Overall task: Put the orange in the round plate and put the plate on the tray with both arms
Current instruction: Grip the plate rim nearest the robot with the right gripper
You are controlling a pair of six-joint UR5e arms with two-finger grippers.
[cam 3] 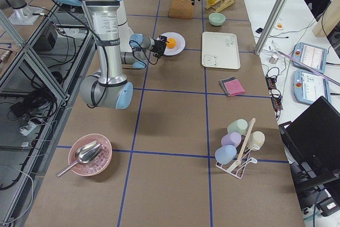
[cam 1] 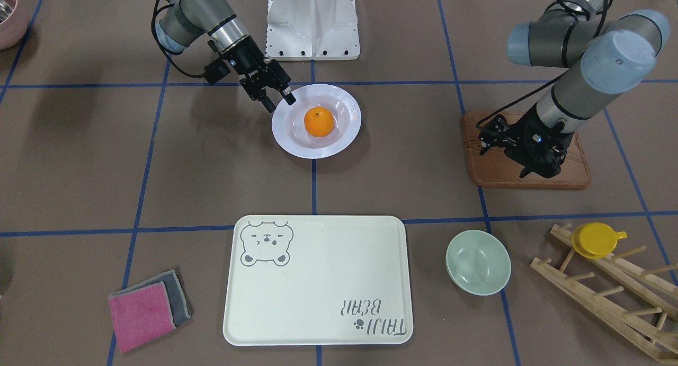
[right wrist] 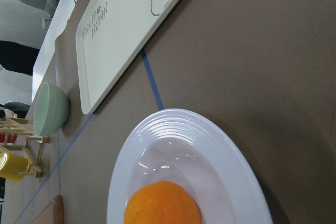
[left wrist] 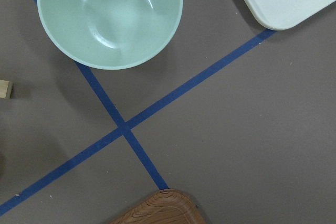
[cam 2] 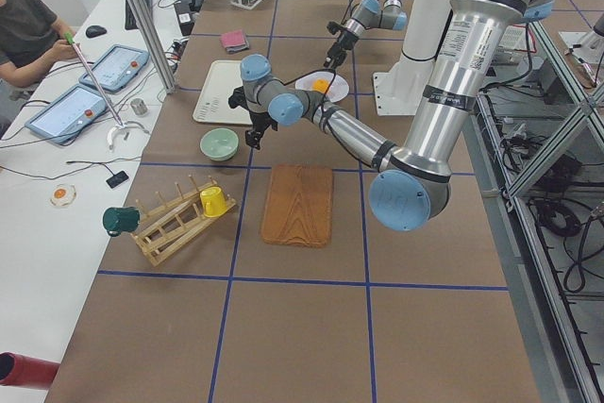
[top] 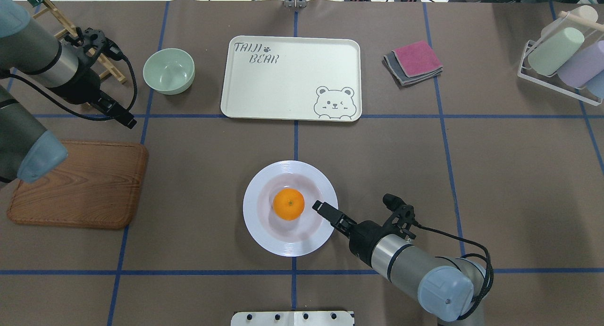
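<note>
The orange [cam 1: 319,121] [top: 288,204] lies in the middle of the round white plate [cam 1: 347,104] [top: 264,231], which rests on the table between the robot base and the tray. My right gripper [cam 1: 279,102] [top: 317,205] hangs open just over the plate's rim on the robot's right, beside the orange and holding nothing. The right wrist view shows the orange [right wrist: 161,203] on the plate [right wrist: 173,129]. The cream bear tray [cam 1: 318,281] [top: 283,85] lies bare at the far side. My left gripper [cam 1: 540,171] [top: 131,123] hovers open above the wooden board's far edge.
A brown wooden board [top: 80,189] lies under the left arm. A pale-green bowl [cam 1: 478,262] [left wrist: 110,14] stands beside the tray. A wooden rack with a yellow cup [cam 1: 596,240] is past the bowl. Folded cloths [top: 415,62] and a cup stand [top: 561,57] sit at the right.
</note>
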